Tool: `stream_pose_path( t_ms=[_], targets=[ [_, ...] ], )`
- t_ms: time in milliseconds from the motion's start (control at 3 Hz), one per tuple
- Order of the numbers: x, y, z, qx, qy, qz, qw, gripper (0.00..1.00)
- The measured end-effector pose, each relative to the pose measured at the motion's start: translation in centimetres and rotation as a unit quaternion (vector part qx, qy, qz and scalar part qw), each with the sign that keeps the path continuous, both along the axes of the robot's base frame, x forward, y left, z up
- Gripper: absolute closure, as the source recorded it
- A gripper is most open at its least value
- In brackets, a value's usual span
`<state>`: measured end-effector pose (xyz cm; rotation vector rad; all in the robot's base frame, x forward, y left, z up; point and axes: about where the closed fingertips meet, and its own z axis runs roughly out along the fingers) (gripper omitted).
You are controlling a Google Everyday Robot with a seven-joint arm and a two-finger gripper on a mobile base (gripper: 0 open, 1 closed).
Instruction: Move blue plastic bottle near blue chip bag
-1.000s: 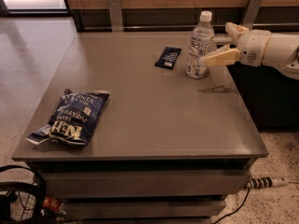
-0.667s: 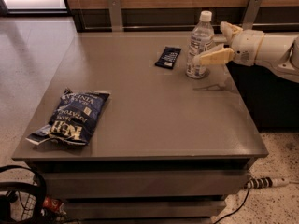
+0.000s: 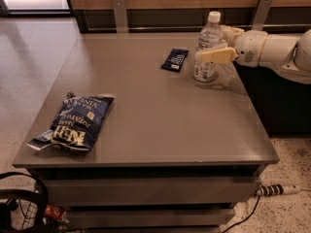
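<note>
The blue plastic bottle (image 3: 208, 71), clear with a white cap and a white-and-blue label, stands upright at the table's far right. My gripper (image 3: 212, 44) reaches in from the right at label height, open, with one cream finger (image 3: 216, 56) in front of the bottle and the other finger (image 3: 233, 31) behind it. The bottle rests on the table. The blue chip bag (image 3: 77, 122), dark navy with white lettering, lies flat at the near left of the table, far from the bottle.
A small flat dark blue packet (image 3: 175, 59) lies just left of the bottle. The grey table (image 3: 165, 120) has drawers below its front edge. A wooden wall with metal brackets runs behind. Cables and a power strip (image 3: 274, 190) lie on the floor.
My gripper has moved left, so its fingers now straddle the bottle. The bottle, the packet and the chip bag have not moved.
</note>
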<state>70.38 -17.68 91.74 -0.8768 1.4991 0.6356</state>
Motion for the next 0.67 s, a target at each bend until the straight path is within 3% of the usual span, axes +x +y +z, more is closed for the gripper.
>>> stream_pose_path(
  t_ms=[667],
  targets=[
    [0.08,0.64,-0.03,0.001,0.000,0.005,1.0000,0.65]
  ],
)
